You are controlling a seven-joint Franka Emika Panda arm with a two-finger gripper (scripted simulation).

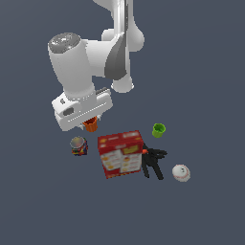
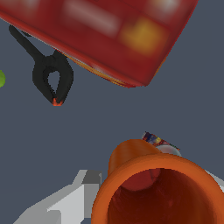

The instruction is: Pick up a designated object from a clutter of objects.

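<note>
Clearly the orange cup (image 1: 90,125) sits upright directly beneath the hand (image 1: 87,120), its axis vertical, mouth toward the wrist camera, which looks straight into it. Whether it touches the table (image 1: 206,72) I cannot tell. A grey finger (image 2: 72,192) flanks the rim, so the hand is probably pinching the cup, though contact is hidden. Both views show the red cracker box (image 1: 121,153), can (image 1: 79,145) and green cup (image 1: 159,129) nearby.

Plain dark grey-blue floor (image 1: 210,72). Standing upright on it, a red cracker box (image 1: 120,153); touching its edge on the exterior view's right, a black pronged tool (image 1: 153,162). Near that, a white baseball (image 1: 181,172) and a green cup (image 1: 159,129). Beside the box's other edge, a silver-topped can (image 1: 79,145).
</note>
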